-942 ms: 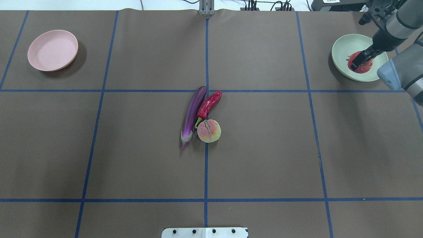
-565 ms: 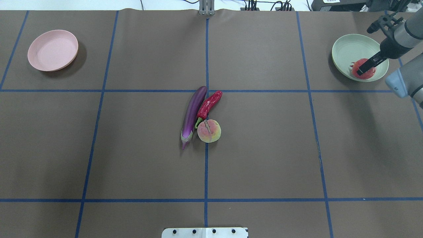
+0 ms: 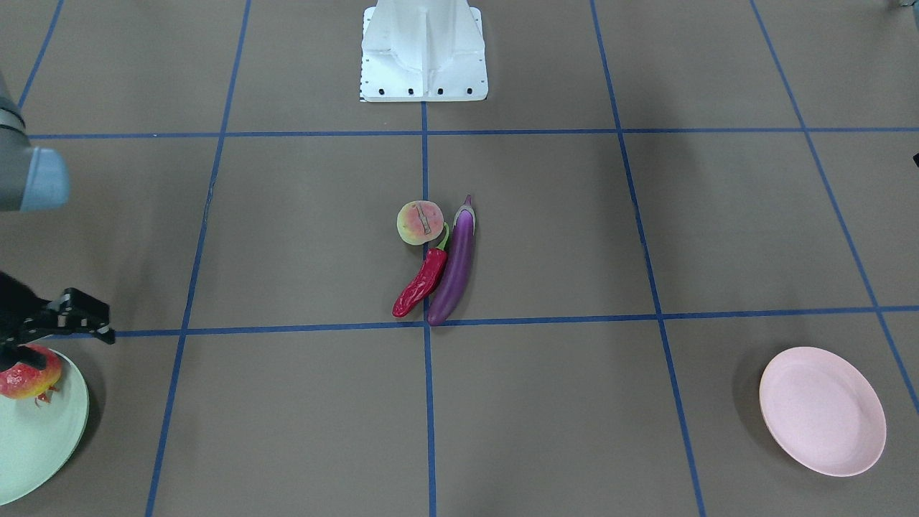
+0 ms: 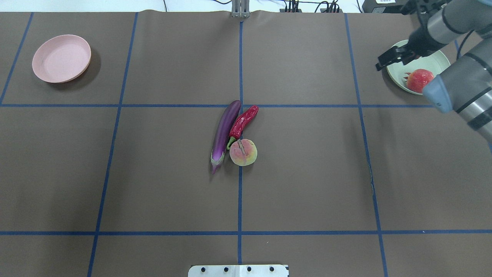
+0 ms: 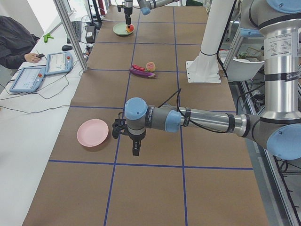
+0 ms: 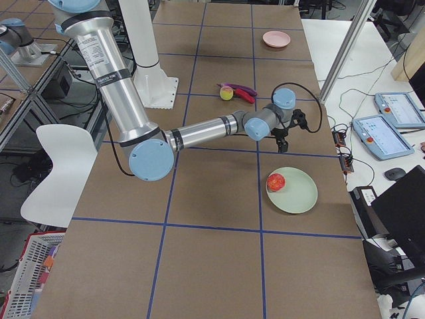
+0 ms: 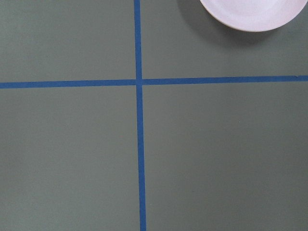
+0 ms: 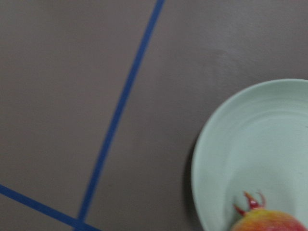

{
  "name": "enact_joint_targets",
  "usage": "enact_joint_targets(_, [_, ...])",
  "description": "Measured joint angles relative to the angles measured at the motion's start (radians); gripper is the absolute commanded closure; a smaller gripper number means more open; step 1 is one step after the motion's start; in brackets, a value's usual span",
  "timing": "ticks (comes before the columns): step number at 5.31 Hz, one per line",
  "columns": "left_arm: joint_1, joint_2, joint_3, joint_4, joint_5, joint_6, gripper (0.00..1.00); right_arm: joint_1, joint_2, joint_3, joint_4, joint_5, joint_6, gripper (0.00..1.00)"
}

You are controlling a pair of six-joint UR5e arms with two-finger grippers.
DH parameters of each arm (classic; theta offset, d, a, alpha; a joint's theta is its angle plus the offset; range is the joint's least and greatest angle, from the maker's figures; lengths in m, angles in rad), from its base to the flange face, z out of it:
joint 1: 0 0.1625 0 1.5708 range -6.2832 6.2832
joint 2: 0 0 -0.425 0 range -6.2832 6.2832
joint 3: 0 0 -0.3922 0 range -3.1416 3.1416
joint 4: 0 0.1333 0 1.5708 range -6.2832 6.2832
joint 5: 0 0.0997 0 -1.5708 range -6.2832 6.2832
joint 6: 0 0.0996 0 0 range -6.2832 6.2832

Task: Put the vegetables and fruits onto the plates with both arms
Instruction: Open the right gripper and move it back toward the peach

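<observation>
pomegranate lies on mint plate | right gripper over plate's edge, jaws apart, clear of fruit | eggplant, chili, peach clustered mid-worktop | left gripper beside pink plate, open or closed: cannot tell

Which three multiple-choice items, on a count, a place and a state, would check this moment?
1. How many pieces of produce lie at the centre of the table? A one; B two; C three.
2. Where is the pomegranate? A on the bare table; B on the green plate; C on the white base.
3. The pink plate is: A empty; B stacked; C overturned.
Key: 1 C, the eggplant, chili and peach lie together; 2 B, it rests inside the green rim; 3 A, it sits upright with nothing on it.
</observation>
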State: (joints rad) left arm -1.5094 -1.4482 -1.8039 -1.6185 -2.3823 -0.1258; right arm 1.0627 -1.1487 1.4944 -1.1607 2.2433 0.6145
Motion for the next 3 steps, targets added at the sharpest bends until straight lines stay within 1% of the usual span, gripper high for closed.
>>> enact_joint_targets(1, [0.0, 0.0, 0.001, 0.0, 0.0, 0.0, 0.0, -0.138, 0.04, 0.105, -0.029, -0.098, 0.215, 0.01])
enact_joint_targets(2, [0.0, 0.0, 0.001, 0.0, 0.001, 0.001, 0.0, -0.273, 0.106, 0.175, -0.129, -0.215, 0.331, 0.01])
enact_joint_targets(3, [0.0, 0.0, 0.001, 0.0, 0.001, 0.001, 0.0, -0.406, 0.188, 0.211, -0.264, -0.345, 0.399, 0.01])
